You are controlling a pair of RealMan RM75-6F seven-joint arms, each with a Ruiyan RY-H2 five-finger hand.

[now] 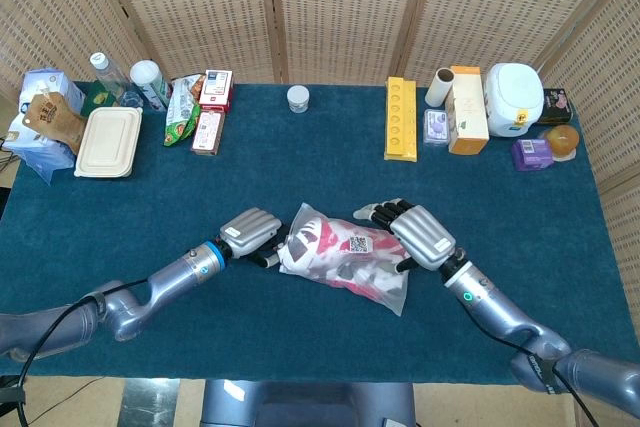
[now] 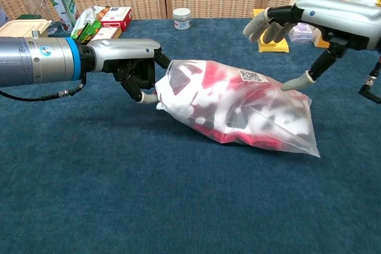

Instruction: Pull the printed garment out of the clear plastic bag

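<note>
The clear plastic bag (image 1: 345, 258) (image 2: 238, 108) lies on the blue table near the front middle. Inside it is the printed garment (image 2: 217, 102), red, white and black. A small QR label sits on the bag's top. My left hand (image 1: 250, 235) (image 2: 134, 66) grips the bag's left end with curled fingers. My right hand (image 1: 420, 234) (image 2: 309, 19) hovers over the bag's right end, fingers spread, holding nothing. Its thumb tip hangs just above the bag's right side in the chest view.
Along the back edge stand a yellow tray (image 1: 400, 118), boxes and a white appliance (image 1: 514, 98) at right, a small white jar (image 1: 297, 98) in the middle, and snack packs, bottles and a lunch box (image 1: 108, 142) at left.
</note>
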